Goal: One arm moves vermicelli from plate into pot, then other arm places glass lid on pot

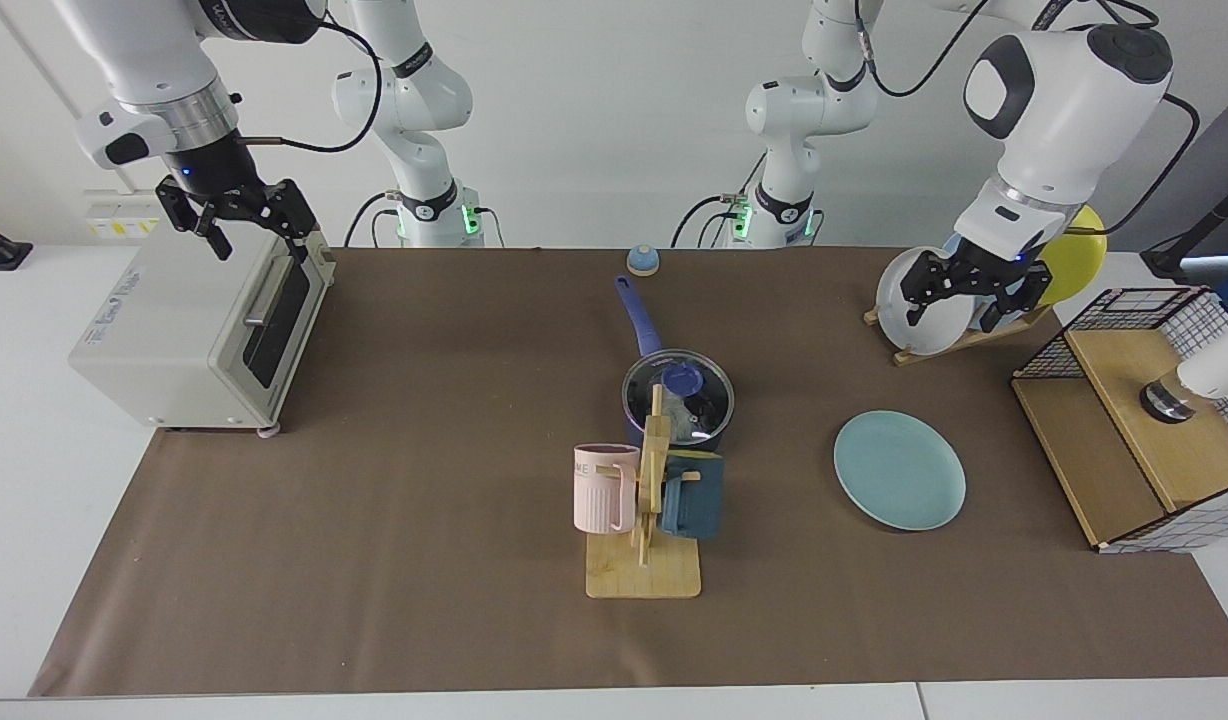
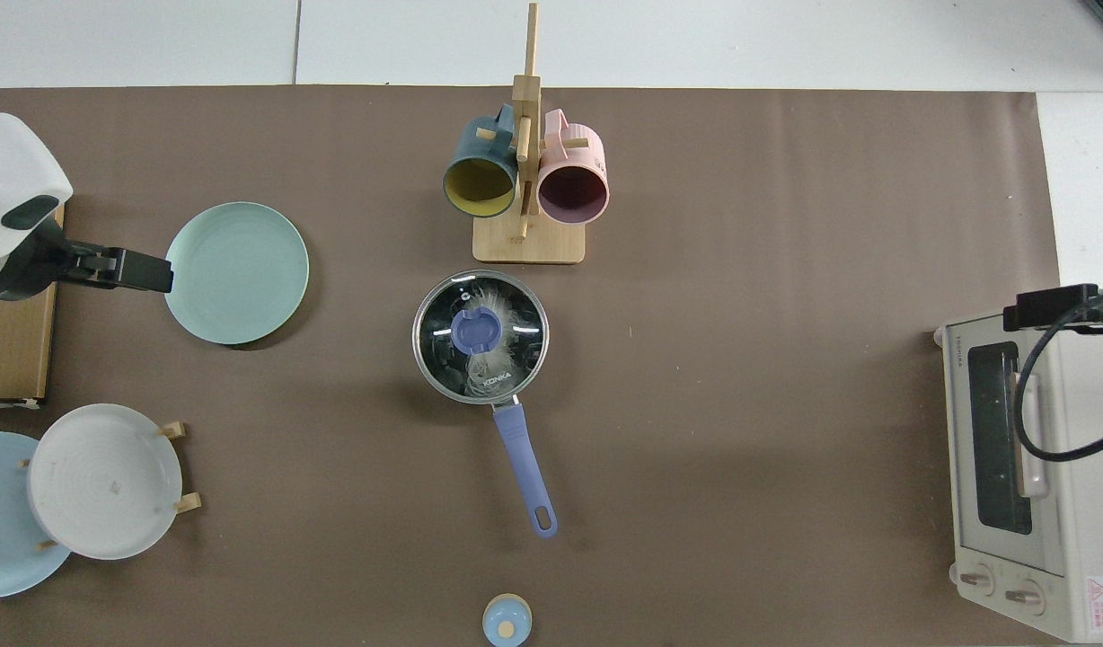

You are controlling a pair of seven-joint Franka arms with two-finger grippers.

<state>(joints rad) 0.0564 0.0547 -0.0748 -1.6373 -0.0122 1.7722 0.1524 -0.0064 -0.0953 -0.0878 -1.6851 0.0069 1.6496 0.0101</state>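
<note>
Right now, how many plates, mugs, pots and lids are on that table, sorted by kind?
Plates: 4 (teal-green plate, pale grey plate, sky-blue plate, yellow plate)
Mugs: 2 (pink mug, dark blue mug)
Pots: 1 (pot)
Lids: 1 (glass lid)
Total: 8

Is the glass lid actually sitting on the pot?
Touching. The top view shows the glass lid lying level across the pot, its metal rim all around the mouth.

A lab: robot arms [image 1: 404,100] bolted behind a paper-covered table [image 1: 424,480].
</note>
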